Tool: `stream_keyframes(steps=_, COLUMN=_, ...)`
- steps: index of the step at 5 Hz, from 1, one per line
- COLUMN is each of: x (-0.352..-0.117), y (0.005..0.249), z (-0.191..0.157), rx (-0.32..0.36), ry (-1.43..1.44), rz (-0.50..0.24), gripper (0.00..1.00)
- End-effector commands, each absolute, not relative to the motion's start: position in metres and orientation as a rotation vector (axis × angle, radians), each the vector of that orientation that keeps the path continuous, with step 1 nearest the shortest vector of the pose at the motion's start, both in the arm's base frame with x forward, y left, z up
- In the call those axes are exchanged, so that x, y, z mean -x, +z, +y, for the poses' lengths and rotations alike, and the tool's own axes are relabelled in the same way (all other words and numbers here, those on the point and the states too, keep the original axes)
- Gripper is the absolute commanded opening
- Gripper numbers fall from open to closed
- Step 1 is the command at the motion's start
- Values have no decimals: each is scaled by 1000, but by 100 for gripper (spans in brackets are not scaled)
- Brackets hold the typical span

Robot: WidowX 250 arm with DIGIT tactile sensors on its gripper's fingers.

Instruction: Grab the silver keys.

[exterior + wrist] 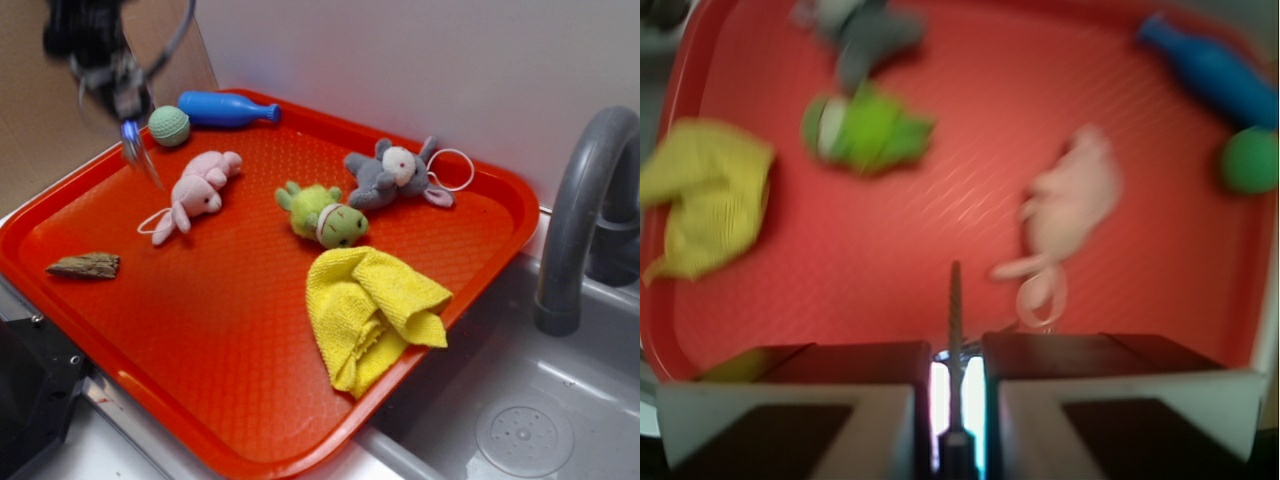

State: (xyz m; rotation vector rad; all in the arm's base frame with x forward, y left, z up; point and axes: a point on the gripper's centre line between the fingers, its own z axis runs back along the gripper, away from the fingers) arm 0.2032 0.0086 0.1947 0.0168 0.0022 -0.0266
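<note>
As things stand: gripper [128, 125] raised over the tray's [250, 455] 10 o'clock edge, jaws nearly together on a thin grey ridged strip, judged to be the silver keys [955, 300], seen edge-on.
Keys' position: dangling below the fingers, off the tray surface, blurred in the exterior view.
Risk one: narrow hold on one blade; a swing or jerk could let the bunch slip.
Risk two: a drop would land near the pink plush [195, 195], just at 4 o'clock of the gripper.
Surroundings: green ball [169, 125] and blue bottle [225, 108] at 11 o'clock; brown jagged piece [84, 265] at 8 o'clock; yellow cloth [370, 310] at 4 o'clock.
Obstruction: nothing seen above the gripper.
</note>
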Motion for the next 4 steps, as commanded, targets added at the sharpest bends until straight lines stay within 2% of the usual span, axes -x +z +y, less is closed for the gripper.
stream_keyframes(steps=1, x=-218, y=259, z=39, rx=20, ry=93, rz=-49, gripper=0)
stream_keyframes(steps=4, x=-211, y=255, z=19, rx=12, ry=88, rz=-57, gripper=0)
